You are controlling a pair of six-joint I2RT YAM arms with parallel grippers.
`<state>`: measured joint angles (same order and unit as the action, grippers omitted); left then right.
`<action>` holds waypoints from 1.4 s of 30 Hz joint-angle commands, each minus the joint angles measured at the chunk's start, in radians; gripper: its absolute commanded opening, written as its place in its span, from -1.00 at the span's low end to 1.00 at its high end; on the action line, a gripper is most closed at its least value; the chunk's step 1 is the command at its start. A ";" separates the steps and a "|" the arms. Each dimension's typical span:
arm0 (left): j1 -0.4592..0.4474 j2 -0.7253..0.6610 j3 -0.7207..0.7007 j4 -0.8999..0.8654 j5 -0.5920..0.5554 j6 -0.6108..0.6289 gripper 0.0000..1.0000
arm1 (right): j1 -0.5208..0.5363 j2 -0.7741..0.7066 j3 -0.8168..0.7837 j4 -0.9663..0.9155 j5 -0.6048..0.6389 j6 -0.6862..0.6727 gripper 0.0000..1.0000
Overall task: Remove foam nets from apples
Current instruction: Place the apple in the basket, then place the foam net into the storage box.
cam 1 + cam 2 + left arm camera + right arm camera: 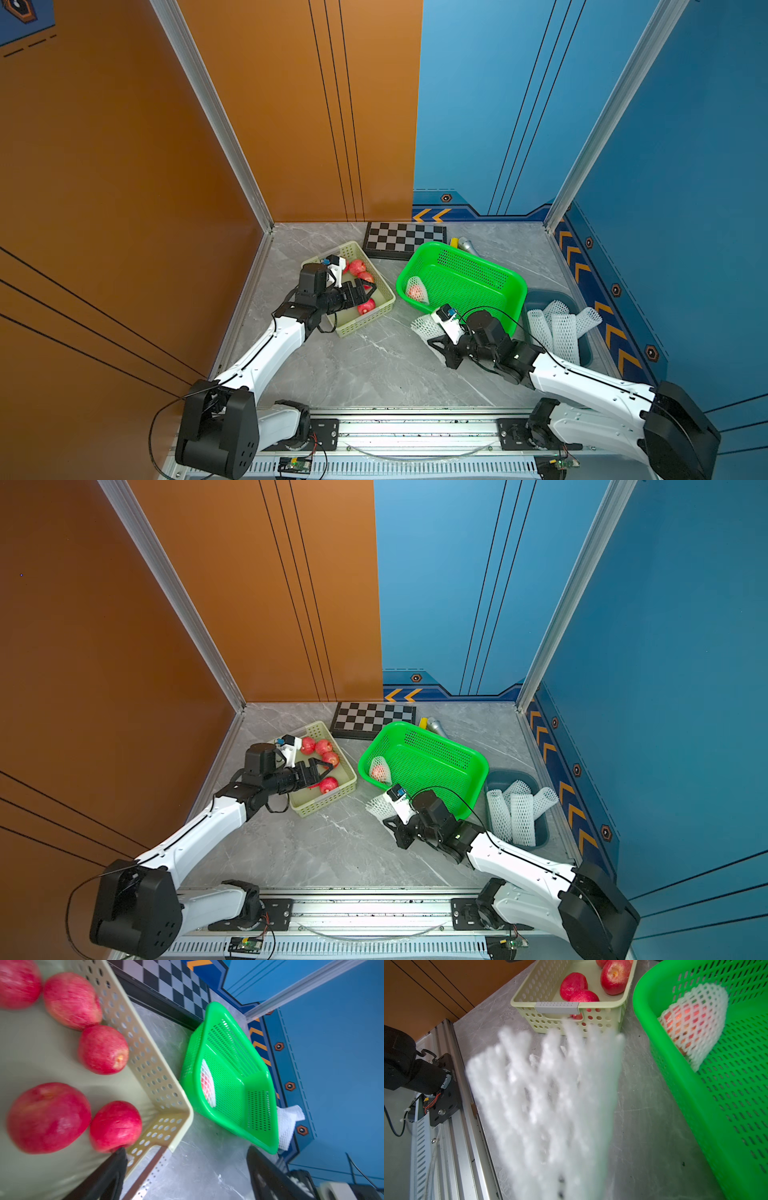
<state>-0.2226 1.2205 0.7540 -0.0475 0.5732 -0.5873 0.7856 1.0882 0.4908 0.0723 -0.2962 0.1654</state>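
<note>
Left claw: spread wide and holding nothing, over the cream perforated plastic basket. One fingertip sat just beside a bare round red apple. We judged the claw had let go there so that this fruit lay with the four other bare red apples.
Right claw: clamped on a white foam mesh net that fanned out ahead of it above the grey marbled surface. We took it for an emptied sleeve bound for the dark plastic bin behind that claw, where more loose white foam nets lay.
Work left: one net-wrapped pale pink apple lay in the green perforated plastic basket, just beyond the right claw.
Hard to see: the held net was blurred and covered the right claw's jaws in its wrist view. We could not count the binned nets, nor tell whether the left fingertip touched the apple.
</note>
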 commanded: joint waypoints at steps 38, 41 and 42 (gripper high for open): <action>-0.327 0.145 0.157 0.135 0.146 0.083 -1.00 | -0.169 -0.058 0.107 -0.129 -0.318 0.159 0.20; -0.307 0.142 0.140 0.137 0.152 0.080 -1.00 | -0.175 -0.076 0.096 -0.113 -0.350 0.167 -0.14; -0.304 0.143 0.138 0.139 0.157 0.080 -1.00 | -0.175 -0.084 0.094 -0.108 -0.357 0.169 -0.25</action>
<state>-0.5426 1.3800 0.9154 0.0654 0.7334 -0.4984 0.6151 1.0336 0.6033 -0.0444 -0.6144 0.3328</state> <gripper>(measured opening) 0.053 0.417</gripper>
